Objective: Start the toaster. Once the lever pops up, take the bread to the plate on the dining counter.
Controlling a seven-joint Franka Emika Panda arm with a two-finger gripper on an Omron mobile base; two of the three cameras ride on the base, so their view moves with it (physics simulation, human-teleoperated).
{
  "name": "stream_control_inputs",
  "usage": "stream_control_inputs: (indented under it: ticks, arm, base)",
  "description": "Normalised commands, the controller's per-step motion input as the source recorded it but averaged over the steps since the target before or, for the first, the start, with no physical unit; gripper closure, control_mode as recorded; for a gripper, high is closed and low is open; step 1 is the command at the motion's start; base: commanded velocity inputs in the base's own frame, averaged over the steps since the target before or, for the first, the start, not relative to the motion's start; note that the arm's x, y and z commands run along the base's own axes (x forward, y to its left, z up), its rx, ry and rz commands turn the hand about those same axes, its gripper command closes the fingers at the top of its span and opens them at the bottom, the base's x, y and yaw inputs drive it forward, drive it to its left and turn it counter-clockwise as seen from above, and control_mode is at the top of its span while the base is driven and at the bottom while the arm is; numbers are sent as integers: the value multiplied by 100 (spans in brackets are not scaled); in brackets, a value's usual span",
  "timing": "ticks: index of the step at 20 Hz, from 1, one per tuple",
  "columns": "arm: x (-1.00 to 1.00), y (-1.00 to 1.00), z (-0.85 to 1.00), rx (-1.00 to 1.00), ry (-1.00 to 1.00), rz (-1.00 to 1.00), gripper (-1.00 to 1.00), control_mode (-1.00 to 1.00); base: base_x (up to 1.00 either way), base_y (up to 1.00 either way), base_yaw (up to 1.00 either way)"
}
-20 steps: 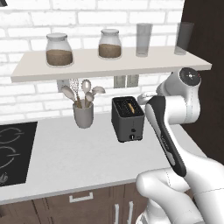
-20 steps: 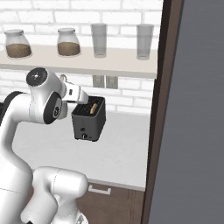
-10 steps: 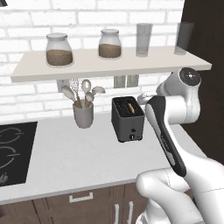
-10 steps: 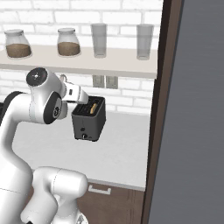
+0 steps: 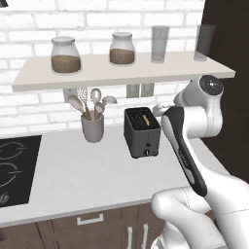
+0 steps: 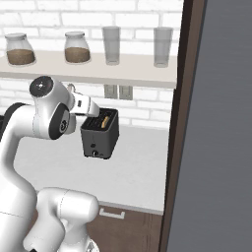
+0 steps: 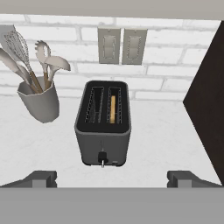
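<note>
The dark grey toaster [image 5: 142,132] [image 6: 101,135] [image 7: 103,127] stands on the white counter against the brick wall. The bread [image 7: 113,109] [image 5: 144,118] sits upright in its right-hand slot; the other slot is empty. Low on the toaster's front is the small knob [image 7: 102,158]. My gripper [image 7: 111,179] is open and empty, hovering above and in front of the toaster with its fingertips [image 7: 42,178] spread wider than the toaster. The plate and the dining counter are out of view.
A grey utensil cup [image 5: 92,127] [image 7: 39,103] stands left of the toaster. Above hangs a shelf [image 5: 121,73] with jars and glasses. A black cooktop [image 5: 14,165] lies far left. A dark tall cabinet [image 6: 216,123] walls off the right.
</note>
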Motion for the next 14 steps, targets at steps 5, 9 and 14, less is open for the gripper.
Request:
stream_control_inputs:
  ticks: [5, 9, 14]
  arm:
    - [0, 0, 0, 0, 0, 0, -100, -100]
    - [0, 0, 0, 0, 0, 0, -100, -100]
    - [0, 0, 0, 0, 0, 0, -100, -100]
  base:
    - [0, 0, 0]
    - [0, 0, 0]
    - [0, 0, 0]
